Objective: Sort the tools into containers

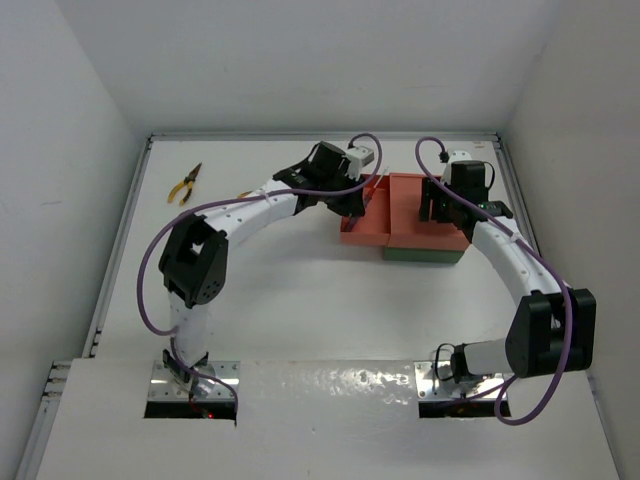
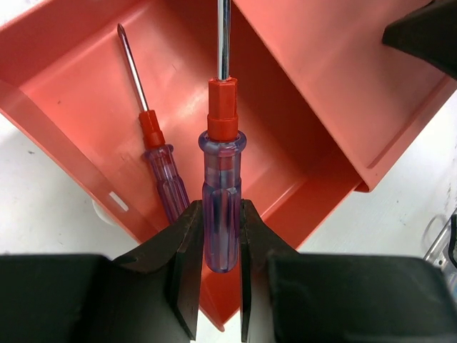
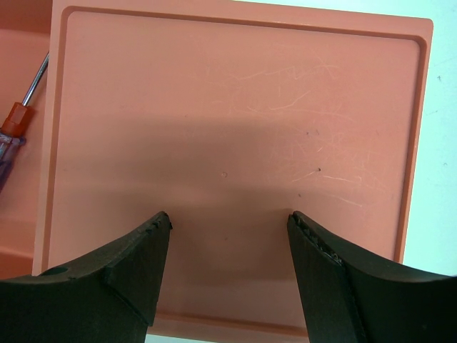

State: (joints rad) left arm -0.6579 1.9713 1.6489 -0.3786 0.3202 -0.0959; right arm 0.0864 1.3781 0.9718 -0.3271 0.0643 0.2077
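Salmon-red plastic filled the left wrist view, where the salmon tray [image 2: 78,78] held a second screwdriver [image 2: 158,168] flat on its floor at centre left. The left tool [image 2: 220,239] was clamped low on the held screwdriver [image 2: 221,186], its shaft pointing to the top edge above the tray. Light, rigid and smooth, it would probably swivel unless gripped across the fluted handle. The right tool [image 3: 228,221] stood wide, holding nothing. One pliers [image 1: 184,185] lay on the counter [image 1: 300,290], upper left.
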